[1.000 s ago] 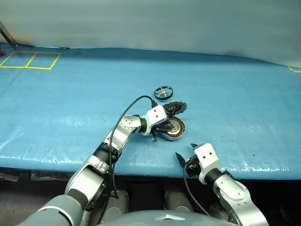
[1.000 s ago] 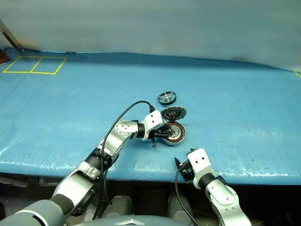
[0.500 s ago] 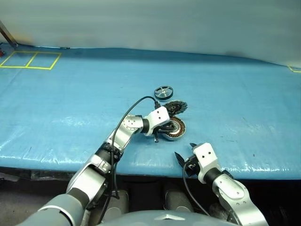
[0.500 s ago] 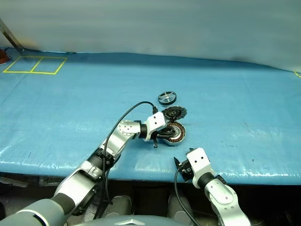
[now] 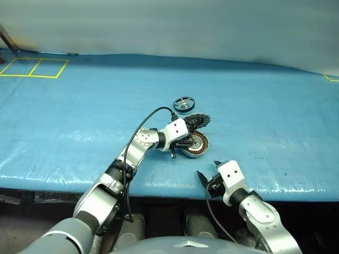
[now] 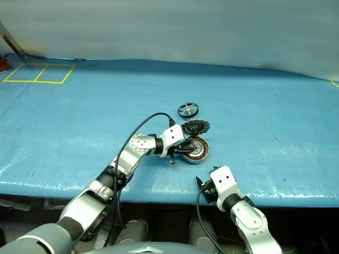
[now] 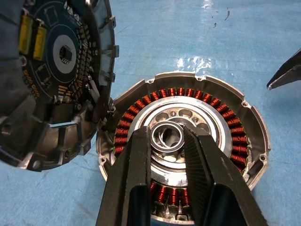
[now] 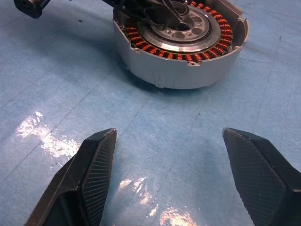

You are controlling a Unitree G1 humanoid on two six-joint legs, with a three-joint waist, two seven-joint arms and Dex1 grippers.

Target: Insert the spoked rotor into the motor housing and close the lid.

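The motor housing (image 5: 197,144), a silver can with copper windings, sits near the table's front edge. My left gripper (image 7: 167,141) reaches into it from the left. Its two fingers (image 7: 136,169) are closed against the bearing ring at the housing's centre (image 7: 167,137). The lid (image 5: 198,120), a dark ribbed disc, leans tilted on the housing's far rim with its circuit-board side (image 7: 56,70) showing. The spoked rotor (image 5: 184,103) lies flat on the table just beyond the lid. My right gripper (image 8: 169,136) hovers open and empty at the table's front edge, pointing at the housing (image 8: 181,42).
Blue sheeting covers the table (image 5: 79,116). Yellow tape squares (image 5: 34,67) mark its far left corner. A black cable (image 5: 143,127) loops over my left forearm. The table's front edge (image 5: 159,185) runs just under my right gripper.
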